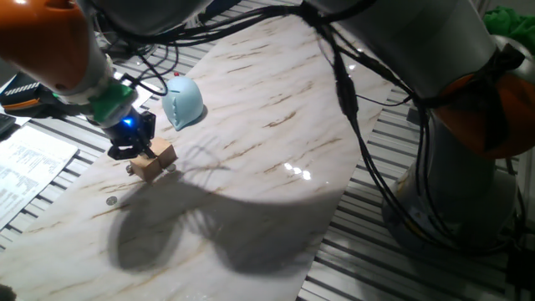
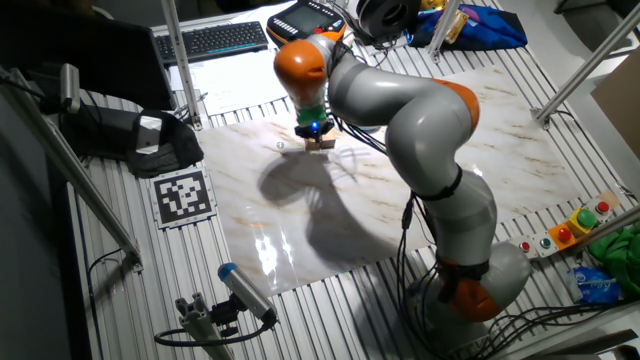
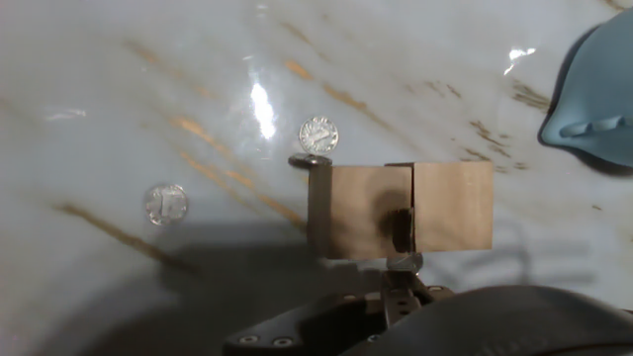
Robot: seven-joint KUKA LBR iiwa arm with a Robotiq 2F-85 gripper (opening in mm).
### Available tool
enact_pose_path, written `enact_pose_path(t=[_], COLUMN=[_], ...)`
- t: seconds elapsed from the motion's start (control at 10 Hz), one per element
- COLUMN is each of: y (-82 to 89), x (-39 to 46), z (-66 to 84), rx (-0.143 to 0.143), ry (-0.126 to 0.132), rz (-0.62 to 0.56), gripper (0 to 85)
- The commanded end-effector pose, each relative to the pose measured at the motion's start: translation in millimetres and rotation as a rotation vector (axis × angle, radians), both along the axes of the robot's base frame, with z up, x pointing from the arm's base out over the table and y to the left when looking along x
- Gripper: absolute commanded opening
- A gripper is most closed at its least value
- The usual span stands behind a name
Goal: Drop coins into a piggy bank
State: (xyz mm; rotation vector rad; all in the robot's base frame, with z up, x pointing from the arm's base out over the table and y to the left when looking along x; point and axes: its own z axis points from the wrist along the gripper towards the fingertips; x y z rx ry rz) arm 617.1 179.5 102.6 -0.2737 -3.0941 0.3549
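The pale blue piggy bank (image 1: 182,103) stands on the marble table behind my gripper (image 1: 136,150); in the hand view its edge (image 3: 596,94) shows at the top right. Two tan wooden cubes (image 3: 401,208) sit side by side just under the gripper (image 3: 401,269). The fingers look closed, with a small grey coin (image 3: 404,262) at their tip. Another coin (image 3: 310,159) rests at the left cube's far edge. Two more coins lie flat on the table, one (image 3: 318,133) just past the cubes and one (image 3: 165,204) to the left. In the other fixed view the gripper (image 2: 318,135) is over the cubes (image 2: 322,143).
A printed sheet (image 1: 25,167) lies off the table's left edge. A keyboard (image 2: 215,38) and an orange-and-black case (image 2: 305,15) are at the back, and a marker tag (image 2: 182,193) at the left. The arm's base (image 2: 480,270) stands at the table's near side.
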Motion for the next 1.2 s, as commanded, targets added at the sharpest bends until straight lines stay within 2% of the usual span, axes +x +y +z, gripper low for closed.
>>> enact_pose_path(t=[0.0,0.2,0.3,0.7,1.1], y=[0.7,0.0,0.2,-2.4,-3.9], x=[0.1,3.9,6.8,17.2,18.8], z=[0.0,-1.6,-1.3,-6.0,-4.3], rx=[0.001,-0.022,-0.046,-0.058,-0.083], ry=[-0.011,-0.055,-0.070,-0.080,-0.076], rz=[-0.011,-0.016,-0.010,-0.012,0.010], gripper=[0.0,0.0,0.0,0.0,0.0])
